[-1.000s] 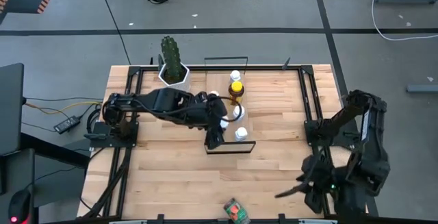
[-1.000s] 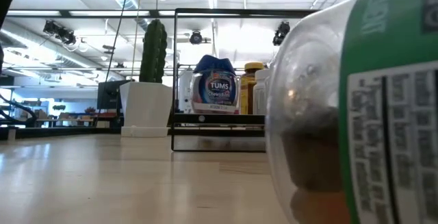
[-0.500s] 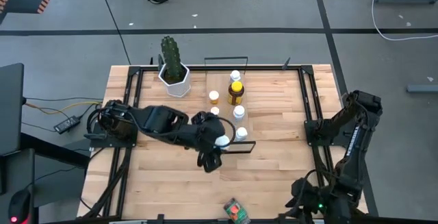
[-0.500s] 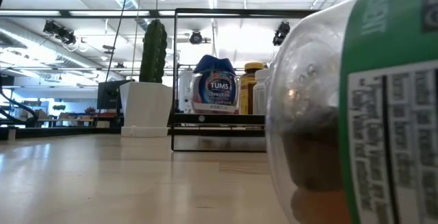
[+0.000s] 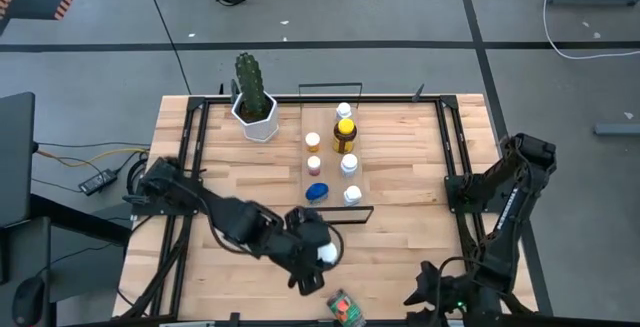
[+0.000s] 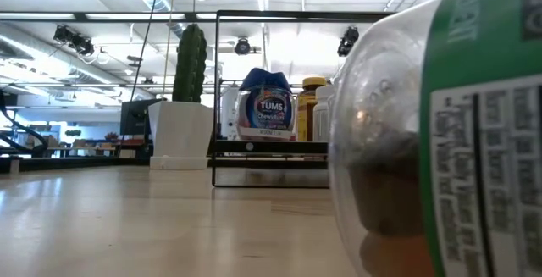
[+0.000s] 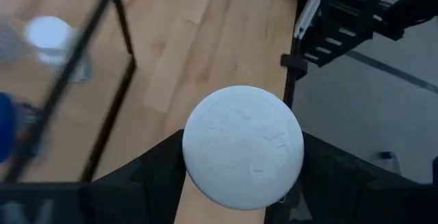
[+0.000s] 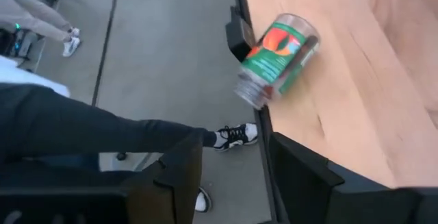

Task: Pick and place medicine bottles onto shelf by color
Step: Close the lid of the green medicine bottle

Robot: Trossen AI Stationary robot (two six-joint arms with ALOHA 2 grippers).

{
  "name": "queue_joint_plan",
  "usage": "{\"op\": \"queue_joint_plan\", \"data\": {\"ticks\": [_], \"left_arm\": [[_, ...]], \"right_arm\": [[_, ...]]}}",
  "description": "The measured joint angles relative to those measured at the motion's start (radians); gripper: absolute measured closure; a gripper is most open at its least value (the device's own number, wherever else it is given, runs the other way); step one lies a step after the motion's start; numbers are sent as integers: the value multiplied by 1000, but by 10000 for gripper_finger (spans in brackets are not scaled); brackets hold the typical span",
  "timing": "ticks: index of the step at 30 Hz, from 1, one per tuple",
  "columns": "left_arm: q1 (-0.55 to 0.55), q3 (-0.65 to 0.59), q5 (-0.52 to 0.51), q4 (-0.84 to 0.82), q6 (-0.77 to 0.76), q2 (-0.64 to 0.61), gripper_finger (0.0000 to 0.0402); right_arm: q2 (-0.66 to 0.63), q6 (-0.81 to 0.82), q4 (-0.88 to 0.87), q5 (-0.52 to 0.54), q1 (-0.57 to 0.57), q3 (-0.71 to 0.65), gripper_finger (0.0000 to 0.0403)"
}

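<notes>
Carrying a white-capped bottle, the left gripper grips it over the near table, just off the shelf. Shelved bottles stand well apart from it. Right gripper hangs beside the table edge, fingers parted, empty, near a toppled green-labelled bottle. Advisable: match cap colour, lower upright, then release.
</notes>
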Motion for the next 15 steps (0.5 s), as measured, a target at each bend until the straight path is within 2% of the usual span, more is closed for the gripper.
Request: {"op": "queue_joint_plan", "data": {"ticks": [8,15], "left_arm": [[-19,-241,22,253,-70,1,151],[-26,-377,53,349,-151,1,158]], "right_arm": [[162,-97,81,-23,-11,1,178],[263,-117,151,-9,-38,1,131]]}}
